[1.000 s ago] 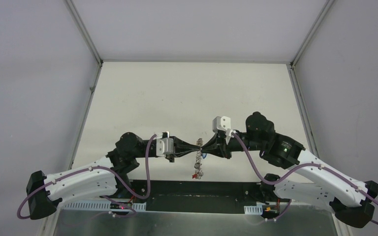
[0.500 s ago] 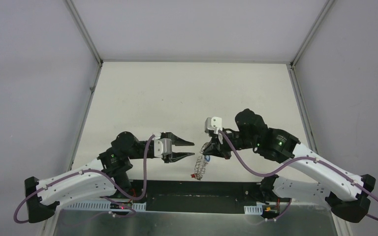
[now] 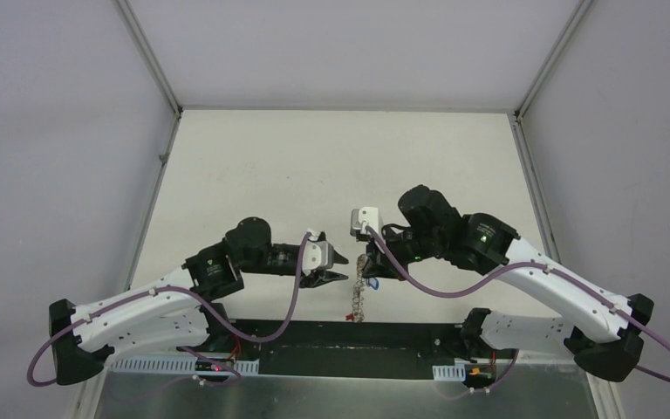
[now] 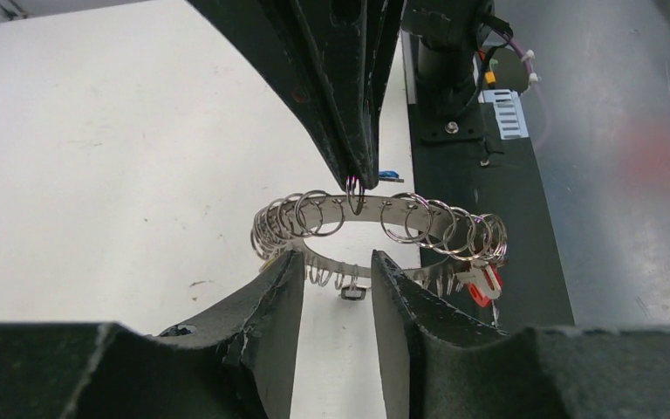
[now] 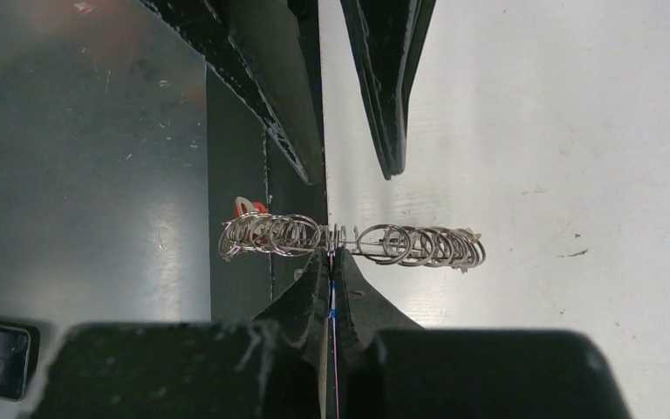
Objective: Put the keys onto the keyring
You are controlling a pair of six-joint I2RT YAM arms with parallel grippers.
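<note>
The keyring (image 3: 358, 295) is a curved metal band strung with many small split rings, and it hangs from my right gripper (image 3: 368, 267). In the right wrist view my right gripper (image 5: 330, 255) is shut on a thin blue-tagged key (image 5: 332, 305), right at the band (image 5: 401, 241). My left gripper (image 4: 336, 257) is open, its fingers just short of the band (image 4: 384, 218), one on each side of a small hanging piece. The blue tag (image 4: 387, 175) peeks out beside the right fingers. A red tag (image 4: 486, 285) hangs at one end. The yellow-tagged key is not clearly visible.
The black base plate (image 3: 314, 336) and the metal front ledge (image 3: 349, 393) lie under the hanging ring. White enclosure walls stand left and right of the pale table (image 3: 314, 166).
My left gripper let go of the ring, opened, drew back, then came closer again. My right arm lowered the hanging ring a little.
</note>
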